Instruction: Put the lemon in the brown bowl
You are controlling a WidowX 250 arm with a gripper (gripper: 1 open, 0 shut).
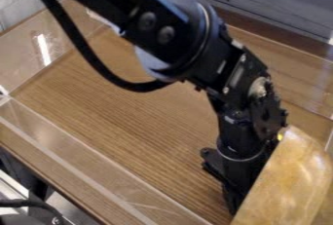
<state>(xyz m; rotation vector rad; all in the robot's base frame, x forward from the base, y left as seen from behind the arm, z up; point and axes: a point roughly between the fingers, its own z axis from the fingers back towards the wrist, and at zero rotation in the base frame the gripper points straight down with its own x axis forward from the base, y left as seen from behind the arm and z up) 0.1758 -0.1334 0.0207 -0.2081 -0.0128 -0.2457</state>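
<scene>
1. Surface: wood-grain tabletop (117, 112) fenced by clear acrylic walls (53, 29). A grey wall runs across the top of the view, behind the arm.
2. Lower right corner: a large, light-brown, blurred mass with faint grain; reads as the brown wooden bowl (297, 185), very close to the lens. It runs off the right and bottom edges, so the rim and hollow can't be made out.
3. That bowl mass covers the right side of the tool and the table behind it, and is the main obstruction in the shot.
4. Black robot arm (156, 24): enters top left, runs diagonally down to the right, and bends at a bulky wrist. A black cable (97, 63) loops off its left side.
5. The last link points steeply down, almost vertical, towards the tabletop near the bottom edge.
6. Black gripper (235, 185): low, just above the wood, at the left edge of the bowl mass. The fingertips blur into the dark housing and are partly hidden; the jaws read as fully closed. Can't tell from the view whether anything is pinched between them.
7. Small yellow lemon: likely the bit of bright yellow at the top edge of the bowl mass, beside the tool; the rest is hidden by the tool and bowl, so its exact location can't be told.
8. Count: one arm, one gripper, one bowl, a sliver of likely lemon in view.
</scene>
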